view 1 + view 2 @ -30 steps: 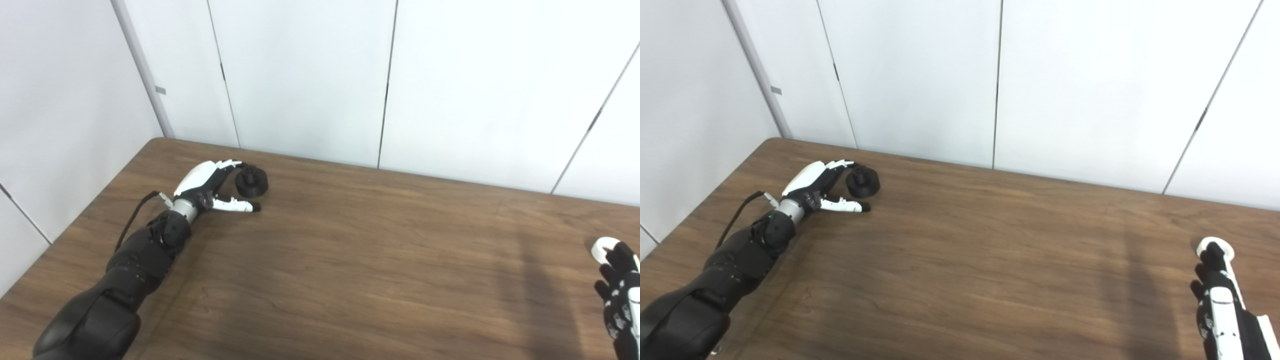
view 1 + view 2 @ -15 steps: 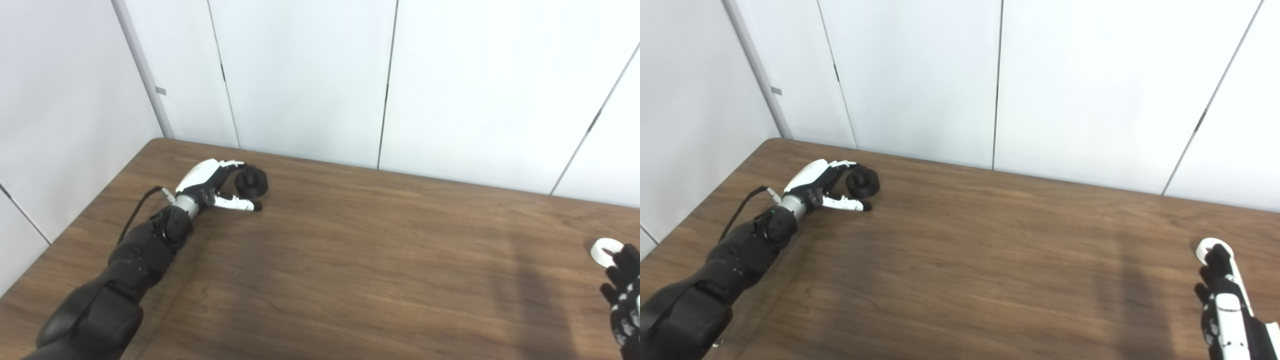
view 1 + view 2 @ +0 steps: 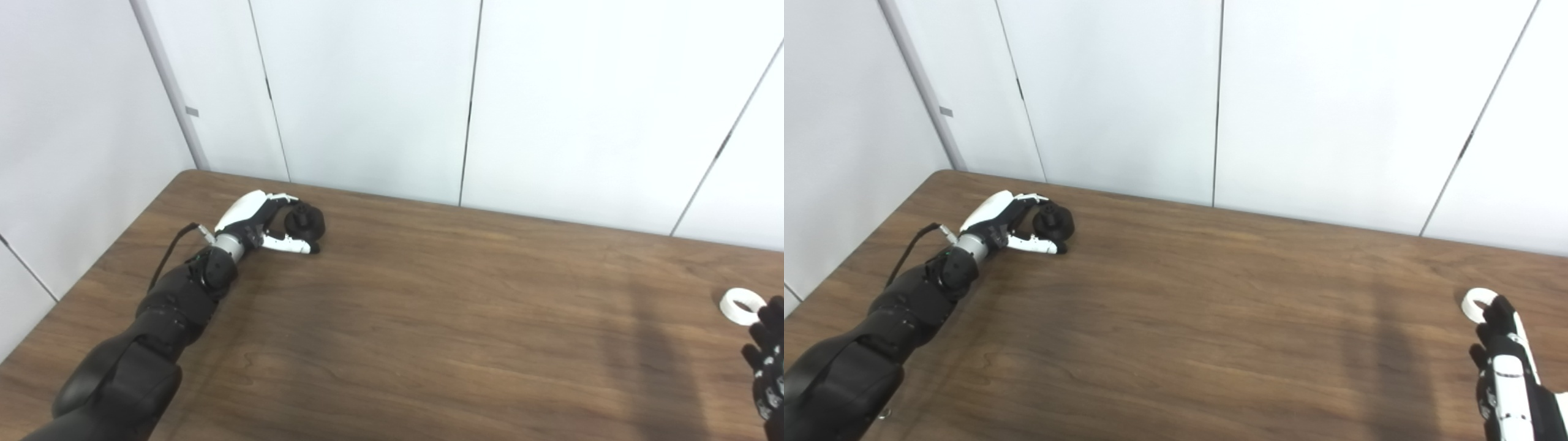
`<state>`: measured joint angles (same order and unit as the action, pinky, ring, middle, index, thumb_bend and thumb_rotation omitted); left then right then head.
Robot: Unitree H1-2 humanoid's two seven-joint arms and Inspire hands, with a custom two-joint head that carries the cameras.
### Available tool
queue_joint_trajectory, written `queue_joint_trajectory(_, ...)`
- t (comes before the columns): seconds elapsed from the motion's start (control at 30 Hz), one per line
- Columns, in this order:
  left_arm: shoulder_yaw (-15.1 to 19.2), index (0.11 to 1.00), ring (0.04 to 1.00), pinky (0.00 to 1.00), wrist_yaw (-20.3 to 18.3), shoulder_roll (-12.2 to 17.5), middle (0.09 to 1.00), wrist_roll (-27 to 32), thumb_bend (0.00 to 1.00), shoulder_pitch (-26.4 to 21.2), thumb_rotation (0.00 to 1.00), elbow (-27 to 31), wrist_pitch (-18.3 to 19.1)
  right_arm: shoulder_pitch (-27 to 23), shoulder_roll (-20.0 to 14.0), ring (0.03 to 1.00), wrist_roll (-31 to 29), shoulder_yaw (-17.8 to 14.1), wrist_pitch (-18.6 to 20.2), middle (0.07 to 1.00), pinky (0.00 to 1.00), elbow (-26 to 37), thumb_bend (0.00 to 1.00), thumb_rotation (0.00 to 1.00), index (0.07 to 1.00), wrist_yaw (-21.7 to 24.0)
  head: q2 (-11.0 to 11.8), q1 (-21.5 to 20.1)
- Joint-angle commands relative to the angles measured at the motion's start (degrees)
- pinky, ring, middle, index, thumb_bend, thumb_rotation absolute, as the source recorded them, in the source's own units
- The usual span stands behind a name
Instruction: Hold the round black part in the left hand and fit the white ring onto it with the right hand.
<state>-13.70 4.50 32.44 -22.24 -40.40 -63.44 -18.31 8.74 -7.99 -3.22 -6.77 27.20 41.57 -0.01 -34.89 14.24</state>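
The round black part point(image 3: 307, 223) stands on the table near its far left corner. My left hand point(image 3: 256, 218) lies beside it with its fingers point(image 3: 1034, 199) curved against the part's far side and top knob. The thumb point(image 3: 291, 245) stretches along the part's near side, so the hand cups the part without lifting it. The white ring point(image 3: 742, 305) lies flat on the table at the far right. Just below the ring is my right hand point(image 3: 1507, 367), its fingers bent toward the ring, the foremost at its near edge. Most of that hand is cut off by the picture's edge.
The brown wooden table point(image 3: 429, 318) fills the lower picture. White wall panels point(image 3: 367, 92) rise directly behind its far edge and along its left side.
The left hand has slid closer to the black part, so fingers and thumb now bracket it. The right hand has moved to the right, uncovering more of the ring. The camera shifted slightly.
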Motion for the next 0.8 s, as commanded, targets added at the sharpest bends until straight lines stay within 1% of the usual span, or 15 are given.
queue_joint_trajectory(0.0,-0.07,0.626,0.965,1.0,-0.57,0.4,0.879,-0.12,0.88,-1.86,0.23,-0.29,0.49,-1.07,-0.54,1.0,-0.02,-0.14,-0.31,1.0,1.0,1.47,0.0,1.0,1.0,-0.37,-0.03,0.08)
queue_joint_trajectory(0.03,-0.16,0.598,0.961,1.0,-0.18,0.41,0.87,-0.19,0.86,-2.03,0.2,-0.6,-0.31,-1.21,-0.55,1.0,-0.09,-0.16,-0.3,1.0,1.0,1.44,0.0,1.0,1.0,-0.45,-0.03,0.16)
queue_joint_trajectory(0.07,-0.31,0.53,0.946,1.0,0.26,0.43,0.838,-0.31,0.66,-2.24,0.12,-1.01,-1.16,-1.43,-0.49,1.0,-0.3,-0.2,-0.3,1.0,1.0,1.37,0.0,1.0,1.0,-0.59,0.04,0.16)
queue_joint_trajectory(0.1,-0.35,0.506,0.929,1.0,0.48,0.5,0.808,-0.31,0.59,-2.3,0.08,-1.04,-1.64,-1.59,-0.54,1.0,-0.57,-0.28,-0.29,1.0,1.0,1.32,0.0,1.0,1.0,-0.67,0.04,0.16)
queue_joint_trajectory(0.17,-0.63,0.487,0.906,1.0,0.84,0.71,0.769,-0.51,0.54,-2.44,0.06,-1.21,-2.53,-1.95,-0.59,1.0,-0.79,-0.3,-0.29,1.0,1.0,1.26,0.01,1.0,1.0,-0.8,0.21,0.0)
queue_joint_trajectory(0.27,-0.64,0.483,0.887,0.99,1.08,0.99,0.751,-0.26,0.52,-2.39,0.05,-1.11,-4.2,-2.43,-0.8,1.0,-1.13,-0.28,-0.3,1.0,1.0,1.09,0.01,1.0,1.0,-0.98,0.29,-0.11)
queue_joint_trajectory(0.43,-0.3,0.483,0.891,0.97,0.68,1.23,0.757,-0.03,0.52,-1.89,0.05,0.81,-3.8,-3.09,-0.76,1.0,-0.72,0.06,-0.3,1.0,1.0,0.83,0.0,1.0,1.0,-1.27,0.5,-0.26)
queue_joint_trajectory(0.53,-0.46,0.483,0.892,0.95,0.61,1.37,0.766,-0.31,0.52,-1.4,0.05,2.08,-4.7,-3.29,-0.74,1.0,-0.49,0.4,-0.29,1.0,1.0,0.79,0.02,1.0,1.0,-1.43,0.33,-0.49)
queue_joint_trajectory(0.63,-0.19,0.483,0.906,0.96,-0.43,1.32,0.779,0.28,0.52,-0.61,0.05,4.04,-5.62,-3.6,-0.54,1.0,-0.22,0.95,-0.29,1.0,1.0,0.78,0.0,1.0,1.0,-1.72,0.21,-1.03)
queue_joint_trajectory(0.77,0.5,0.483,0.948,0.98,-2.14,1.02,0.814,0.98,0.52,1.26,0.05,8.76,-5.42,-3.94,-0.13,1.0,0.24,1.72,-0.29,1.0,1.0,0.73,0.0,1.0,1.0,-2.14,0.08,-1.91)
